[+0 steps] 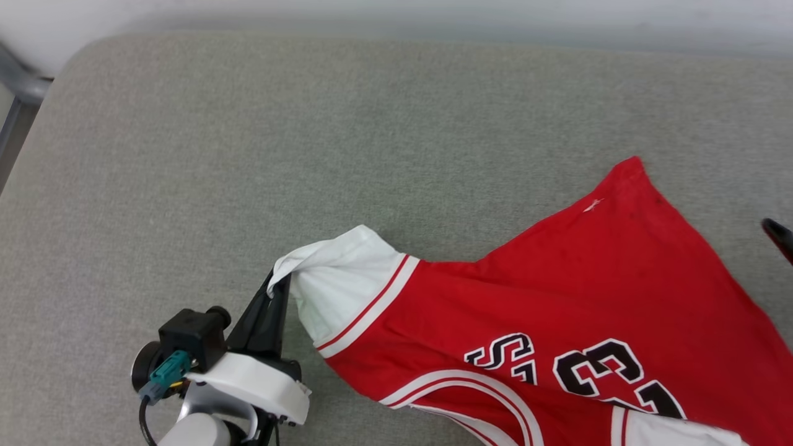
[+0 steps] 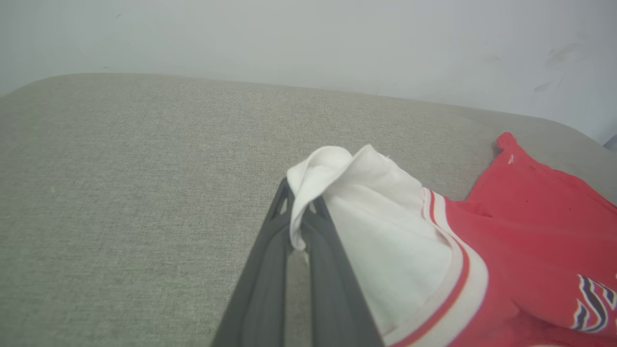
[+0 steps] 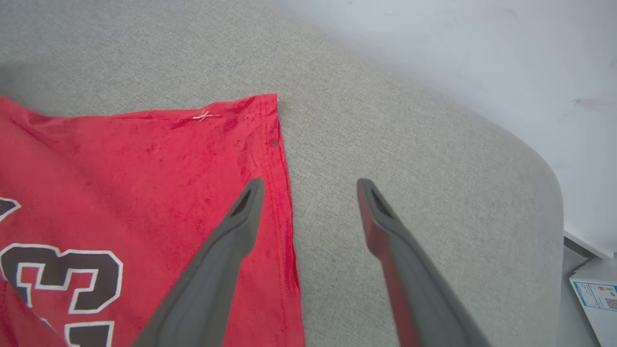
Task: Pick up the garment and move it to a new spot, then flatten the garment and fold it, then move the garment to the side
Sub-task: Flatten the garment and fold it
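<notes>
Work surface: a wide grey fabric-covered pad with rounded corners, set against a pale wall.
Garment: a red jersey-style shirt lies on the right, near part of the pad. Its front faces up and shows black, white-edged lettering. The body is mostly spread out, with a ridge of slack running towards the left sleeve.
Left gripper: the left gripper has its two dark fingers pressed together, pinching the tip of the white sleeve. The sleeve is raised off the pad and drawn out to the left, probably to stretch the shirt flat before folding.
Right gripper: the right gripper has its fingers spread wide and holds nothing. It sits at the shirt's right edge, one finger above the red cloth and the other above the grey pad. Neither finger touches down. This placement suits taking or pressing that edge to match the left arm's pull.
Sleeve trim: a red-and-white striped band marks where the sleeve meets the body.
Hem corner: the far corner lies flat and pointed on the pad.
Container: a white labelled object beyond the pad's edge may be a box. Its contents cannot be told.
Stitch mark: a small white cross sits near the corner.
</notes>
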Controlling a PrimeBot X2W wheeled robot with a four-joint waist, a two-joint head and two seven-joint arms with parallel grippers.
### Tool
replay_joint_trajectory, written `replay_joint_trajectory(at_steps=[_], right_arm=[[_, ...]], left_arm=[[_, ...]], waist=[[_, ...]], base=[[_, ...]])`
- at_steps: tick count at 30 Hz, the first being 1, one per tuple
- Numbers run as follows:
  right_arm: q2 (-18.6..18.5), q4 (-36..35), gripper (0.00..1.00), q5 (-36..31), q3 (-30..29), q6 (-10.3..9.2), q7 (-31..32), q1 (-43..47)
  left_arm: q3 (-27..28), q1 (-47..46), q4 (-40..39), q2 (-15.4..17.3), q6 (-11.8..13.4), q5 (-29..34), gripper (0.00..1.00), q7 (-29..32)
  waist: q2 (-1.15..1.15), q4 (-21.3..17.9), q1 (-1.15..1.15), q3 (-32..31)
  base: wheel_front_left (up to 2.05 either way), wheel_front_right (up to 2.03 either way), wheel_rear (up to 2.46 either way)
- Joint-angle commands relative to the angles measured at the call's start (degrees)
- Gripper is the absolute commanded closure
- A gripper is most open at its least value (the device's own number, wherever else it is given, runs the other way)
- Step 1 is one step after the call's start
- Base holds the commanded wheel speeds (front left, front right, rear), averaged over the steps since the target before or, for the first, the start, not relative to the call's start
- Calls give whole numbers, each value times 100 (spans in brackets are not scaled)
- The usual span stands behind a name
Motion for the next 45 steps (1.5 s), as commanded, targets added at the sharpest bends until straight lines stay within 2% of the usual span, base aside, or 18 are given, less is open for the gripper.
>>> replay_joint_trajectory(at_steps=[1,8,12,15,20,25,28,29,30,31,38,45], right_arm=[[-108,45,0,9,320,-4,212,-378],[-391,871,0,-77,2007,-4,1357,-2262],[-260,1549,0,-108,2776,-4,1647,-3114],[-75,2071,0,-152,3169,-4,1593,-3615],[228,2880,0,-104,3644,-4,1353,-4094],[255,3535,0,10,4366,-4,1329,-3955],[239,3675,0,167,4616,-2,1369,-3867],[220,3703,4,228,4699,5,1337,-3860],[204,3723,70,286,4747,5,1270,-3887],[184,3742,100,345,4788,5,1203,-3927],[153,3707,100,666,4734,-7,151,-4291],[39,3192,100,1005,4772,-5,-953,-4153]], left_arm=[[-15,-115,-41,-52,2,52,100,-16],[-167,-395,-114,-225,-36,187,100,-40],[-240,-540,-102,-331,-46,239,100,-69],[-279,-631,-78,-412,-62,273,100,-83],[-308,-768,4,-532,-107,292,100,-118],[-332,-863,110,-620,-150,335,100,-139],[-317,-857,144,-625,-159,330,100,-155],[-302,-847,157,-621,-155,325,100,-160],[-284,-829,171,-610,-145,323,100,-164],[-274,-808,188,-599,-142,321,100,-170],[-236,-748,294,-502,-194,304,100,-174],[-153,-697,227,-136,-204,359,100,-16]], waist=[[0,145,-1,169],[0,446,-1,540],[0,611,-1,746],[0,710,-1,901],[0,850,-1,1111],[0,932,-1,1193],[0,934,-1,1189],[0,920,-1,1181],[0,897,-1,1166],[0,874,-1,1143],[0,664,-1,757],[0,372,-1,86]], base=[[0,0,0],[0,0,0],[0,0,0],[0,0,0],[0,0,0],[0,0,0],[0,0,0],[0,0,0],[0,0,0],[0,0,0],[0,0,0],[0,0,0]])
